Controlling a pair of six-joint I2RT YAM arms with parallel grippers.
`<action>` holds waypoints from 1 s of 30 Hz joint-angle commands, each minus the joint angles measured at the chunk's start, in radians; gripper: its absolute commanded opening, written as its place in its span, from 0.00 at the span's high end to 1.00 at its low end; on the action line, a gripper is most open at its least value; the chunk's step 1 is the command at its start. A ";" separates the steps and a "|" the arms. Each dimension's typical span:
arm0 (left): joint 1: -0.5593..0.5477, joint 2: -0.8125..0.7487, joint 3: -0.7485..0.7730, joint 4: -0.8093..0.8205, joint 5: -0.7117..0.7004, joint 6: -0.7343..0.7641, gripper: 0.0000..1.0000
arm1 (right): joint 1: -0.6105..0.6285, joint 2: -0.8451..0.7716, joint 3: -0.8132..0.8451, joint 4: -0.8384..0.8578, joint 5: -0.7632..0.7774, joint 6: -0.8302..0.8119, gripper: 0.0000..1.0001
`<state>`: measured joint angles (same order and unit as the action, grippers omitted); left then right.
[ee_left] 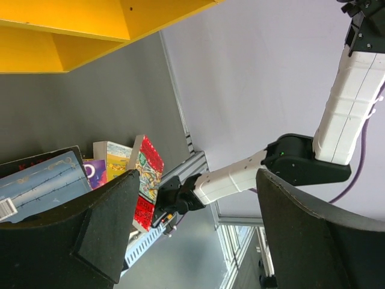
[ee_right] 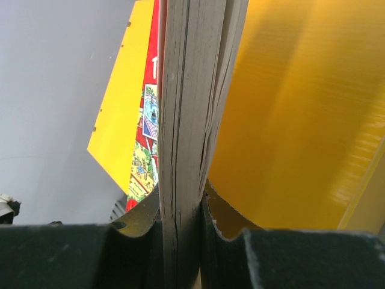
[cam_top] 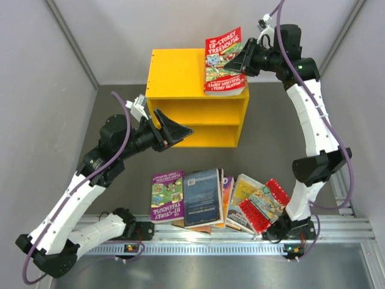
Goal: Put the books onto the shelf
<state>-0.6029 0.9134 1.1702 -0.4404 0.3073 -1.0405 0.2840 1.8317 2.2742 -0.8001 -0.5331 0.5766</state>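
The yellow shelf stands at the back middle, its two compartments facing the arms. My right gripper is shut on a red book, holding it over the right part of the shelf's top. In the right wrist view the book's page edge is pinched between the jaws of the right gripper, with the shelf's yellow surface right beside it. My left gripper hangs open and empty in front of the shelf's left side. Several books lie near the arm bases: purple, dark blue, yellow and red.
Grey walls close in at both sides and the back. An aluminium rail runs along the near edge by both arm bases. In the left wrist view the left gripper looks past the book pile toward the right arm.
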 commanded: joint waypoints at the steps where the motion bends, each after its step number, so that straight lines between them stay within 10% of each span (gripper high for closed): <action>1: -0.003 -0.036 -0.003 -0.026 -0.060 0.028 0.17 | -0.017 0.004 0.062 -0.005 -0.021 -0.024 0.94; 10: -0.003 -0.027 0.017 -0.072 -0.106 0.033 0.17 | -0.048 0.046 0.062 -0.021 -0.034 -0.024 0.44; 22: 0.002 0.042 0.109 -0.159 -0.111 0.086 0.17 | -0.126 0.057 0.074 -0.048 0.011 -0.040 0.30; 30: 0.011 0.094 0.204 -0.377 -0.168 0.164 0.13 | -0.189 -0.064 -0.017 -0.145 0.341 -0.155 0.18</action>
<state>-0.5976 0.9867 1.3212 -0.6922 0.1799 -0.9360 0.1234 1.8835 2.2967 -0.8940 -0.3676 0.4973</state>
